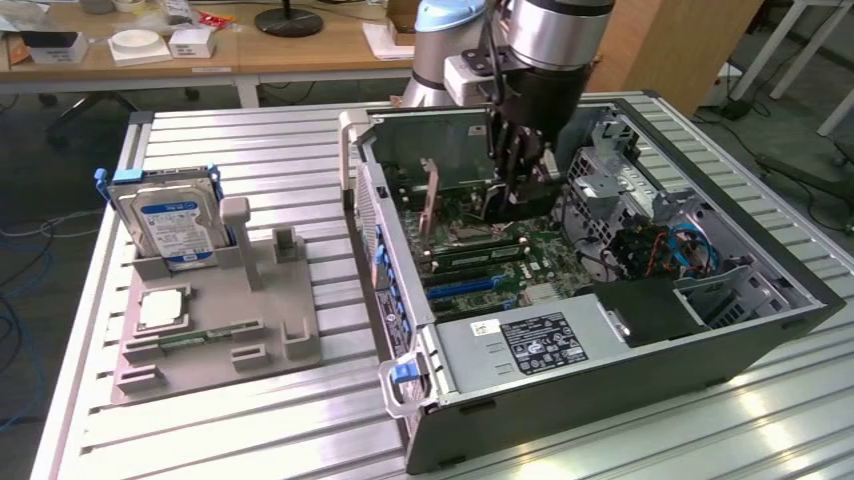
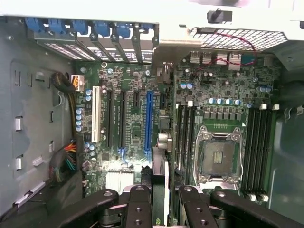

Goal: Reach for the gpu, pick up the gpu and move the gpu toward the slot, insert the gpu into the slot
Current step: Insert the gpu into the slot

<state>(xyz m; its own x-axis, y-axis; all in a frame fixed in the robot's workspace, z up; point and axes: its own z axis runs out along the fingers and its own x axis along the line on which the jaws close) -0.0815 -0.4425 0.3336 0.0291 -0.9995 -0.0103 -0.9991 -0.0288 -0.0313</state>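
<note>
While the arm (image 1: 541,40) stands near vertical over the open computer case (image 1: 747,330), its wrist points straight down and the gripper (image 1: 514,190) hangs inside the case, just above the motherboard (image 1: 501,255).

Gripper, wrist view: black linkages spread to either side, and the two fingers (image 2: 140,202) are closed against the gpu (image 2: 159,185), which stands edge-on between them as a thin dark card.

Gpu, position: held upright above the motherboard (image 2: 137,114), its lower edge near the long blue expansion slot (image 2: 148,121). Whether the card has entered any slot cannot be told. In the exterior view the gpu (image 1: 523,205) appears as a dark block under the gripper.

Motherboard, wrist view: white slot (image 2: 96,116) beside black slots; bare CPU socket (image 2: 218,159); memory slots (image 2: 259,152) on the far side of the socket.

Case: lies on its side on a ribbed metal table (image 1: 240,140), with a labelled power supply (image 1: 527,345) at its near end.

Parts holder (image 1: 214,330): grey, on the table at the exterior view's left, well apart from the case. It carries an upright hard drive (image 1: 171,225) with a blue label, a square processor chip (image 1: 158,310) and a small green memory stick (image 1: 207,337).
</note>
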